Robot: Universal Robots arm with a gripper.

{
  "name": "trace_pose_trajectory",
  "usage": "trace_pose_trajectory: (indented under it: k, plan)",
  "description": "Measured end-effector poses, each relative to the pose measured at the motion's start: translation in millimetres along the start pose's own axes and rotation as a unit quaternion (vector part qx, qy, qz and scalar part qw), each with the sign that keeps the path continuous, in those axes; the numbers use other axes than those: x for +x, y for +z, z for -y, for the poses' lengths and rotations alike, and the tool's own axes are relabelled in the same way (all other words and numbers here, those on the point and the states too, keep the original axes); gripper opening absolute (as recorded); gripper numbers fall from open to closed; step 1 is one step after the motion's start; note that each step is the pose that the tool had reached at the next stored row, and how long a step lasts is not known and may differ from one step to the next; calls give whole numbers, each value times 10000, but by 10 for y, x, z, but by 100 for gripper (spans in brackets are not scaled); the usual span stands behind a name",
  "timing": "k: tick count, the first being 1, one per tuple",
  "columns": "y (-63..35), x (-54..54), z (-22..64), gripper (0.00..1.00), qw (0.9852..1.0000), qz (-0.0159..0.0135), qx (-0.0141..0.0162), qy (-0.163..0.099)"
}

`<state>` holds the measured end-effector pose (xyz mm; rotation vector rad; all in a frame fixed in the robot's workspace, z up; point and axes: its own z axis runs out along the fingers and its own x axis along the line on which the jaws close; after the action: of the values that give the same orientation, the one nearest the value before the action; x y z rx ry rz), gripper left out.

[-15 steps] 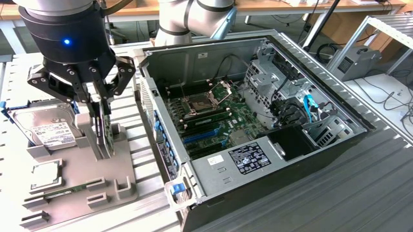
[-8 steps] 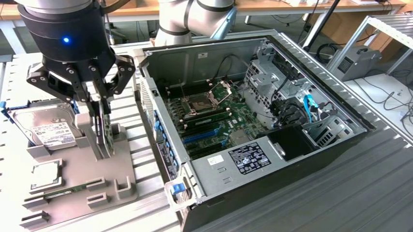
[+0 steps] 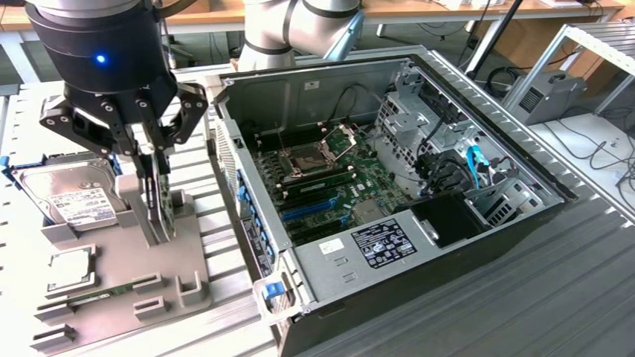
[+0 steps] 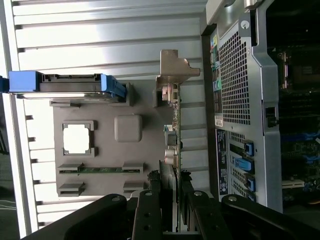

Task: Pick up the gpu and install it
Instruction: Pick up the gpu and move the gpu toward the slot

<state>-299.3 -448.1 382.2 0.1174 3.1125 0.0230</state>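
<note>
The gpu [image 3: 162,204] stands on edge in a slot of the grey holder tray [image 3: 119,256], at the exterior view's left of the open computer case [image 3: 516,223]. My gripper [image 3: 149,175] reaches down over it, one finger on each side of the card, shut on it. In the wrist view the gpu [image 4: 176,130] shows edge-on, with its silver bracket [image 4: 174,70] at the far end. There my gripper [image 4: 172,202] clamps the black cooler and green board between its fingers [image 4: 150,212].
The tray also holds a hard drive [image 3: 71,199] in a blue frame, a silver processor [image 3: 70,269] and a narrow memory stick [image 3: 104,291]. The case lies on its side, showing the motherboard with blue slots [image 3: 308,208]. Its rear panel [image 4: 235,100] is close beside the card.
</note>
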Motion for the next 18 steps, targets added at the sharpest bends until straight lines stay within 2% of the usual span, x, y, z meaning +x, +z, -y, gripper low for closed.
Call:
trace_pose_trajectory:
  k: [18]
  plan:
    - [-42,-1,-1,26,10000,0,0,0]
